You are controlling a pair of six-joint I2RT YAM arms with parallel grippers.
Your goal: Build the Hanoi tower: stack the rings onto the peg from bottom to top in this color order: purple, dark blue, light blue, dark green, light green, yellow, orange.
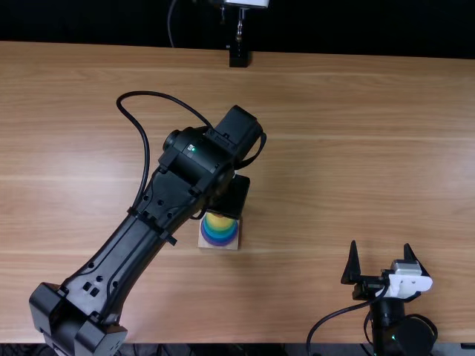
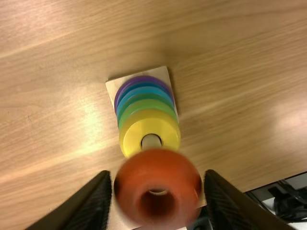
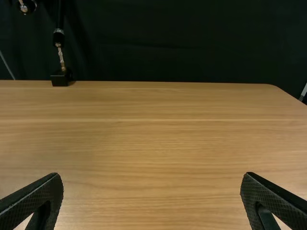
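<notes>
Top view shows you the light brown table (image 1: 334,133), with the left arm (image 1: 122,256) coming from between 7 and 8 o'clock towards the middle. Towards 4 o'clock you find the right gripper (image 1: 384,259), its two fingers standing apart. Your left gripper (image 1: 231,196) is near the middle. Just towards 6 o'clock, the pale square base (image 1: 202,244) lies on the table and carries the purple ring (image 2: 135,81), then the blue part (image 2: 144,90), the green part (image 2: 145,105) and the yellow ring (image 2: 136,132). Left wrist view shows you the orange ring (image 2: 158,170) clamped between the left gripper's fingers, near the peg (image 2: 151,140); you cannot tell if they touch
</notes>
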